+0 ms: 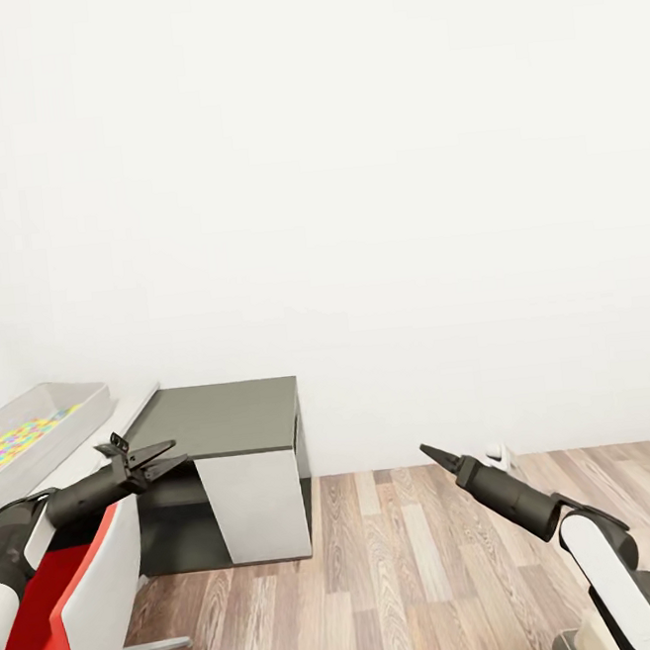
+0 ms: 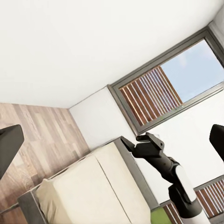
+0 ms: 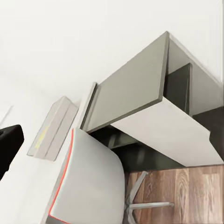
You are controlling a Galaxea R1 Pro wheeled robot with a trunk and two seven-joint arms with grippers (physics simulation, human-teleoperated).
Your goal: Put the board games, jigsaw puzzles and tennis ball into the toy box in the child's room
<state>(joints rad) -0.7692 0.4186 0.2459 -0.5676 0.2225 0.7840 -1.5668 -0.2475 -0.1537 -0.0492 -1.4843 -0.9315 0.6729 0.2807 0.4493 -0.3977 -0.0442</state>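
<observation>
Jaws of the left gripper (image 1: 157, 457) are seen wide open, nothing held between them; they hang just above the red-and-white chair (image 1: 88, 596), beside the counter (image 1: 125, 412). Jaws of the right gripper (image 1: 427, 450) look pressed to a point in the head view, yet in the left wrist view the same gripper (image 2: 148, 143) seems slightly spread, so its state cannot be told; nothing is carried in it.

Toy box (image 1: 39, 429) is found at the far left of the head view, resting on the counter, with a jigsaw puzzle (image 1: 18, 438) of yellow, blue, green and pink pieces already lying inside. From the right wrist view the box (image 3: 51, 127) is seen side-on, a yellow strip showing through its wall. Board games and tennis ball cannot be made out.

Beside the counter a dark grey cabinet (image 1: 229, 414) with a white side panel stands against the plain wall, on the wood-plank floor (image 1: 409, 575). The bed (image 2: 88, 191), cream-topped, is caught by the left wrist camera under a window with wooden slats (image 2: 154, 93).

Both arms are held forward, low and empty, likely a travel posture, so that nothing is knocked while the base is turned. Judged stage: between fetches, with more toys probably to be collected.
</observation>
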